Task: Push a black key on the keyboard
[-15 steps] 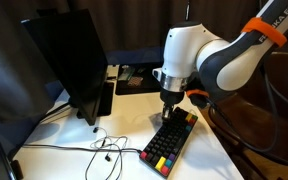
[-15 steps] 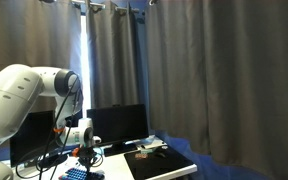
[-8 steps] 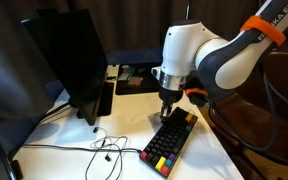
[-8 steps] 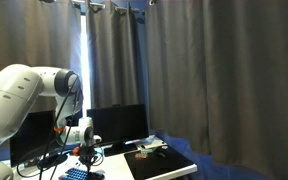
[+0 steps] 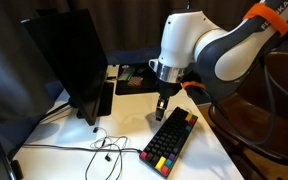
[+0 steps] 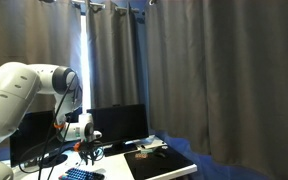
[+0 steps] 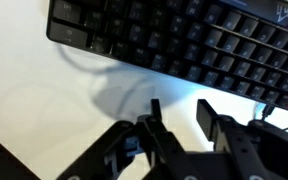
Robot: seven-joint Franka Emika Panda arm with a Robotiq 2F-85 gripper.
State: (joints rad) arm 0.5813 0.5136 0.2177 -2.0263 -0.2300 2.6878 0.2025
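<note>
The claw point(image 7: 179, 110) is partly open: its two black, blocky fingers point(image 7: 154, 116) stand a narrow gap apart with bare white table showing between them, and they hold nothing. In the wrist view it hangs over the smooth white table point(image 7: 34, 95), where it casts a soft grey shadow, just off the long edge of the keyboard point(image 7: 174, 40). The keyboard is a flat black slab with rows of square matte keys. In an exterior view the claw point(image 5: 160, 112) points straight down from the rounded, glossy white arm point(image 5: 184, 40), beside the far end of the keyboard point(image 5: 172, 140). The keyboard lies slantwise on the table point(image 5: 124, 115), with red, yellow and green keys at its near end. A thin dark cable point(image 5: 102, 147) curls on the table in front of a flat black monitor point(image 5: 69, 60).

Half a second ago the claw stood lower, its tips down at the keyboard's far end. It has since risen and drawn slightly aside; the keyboard has not shifted.
</note>
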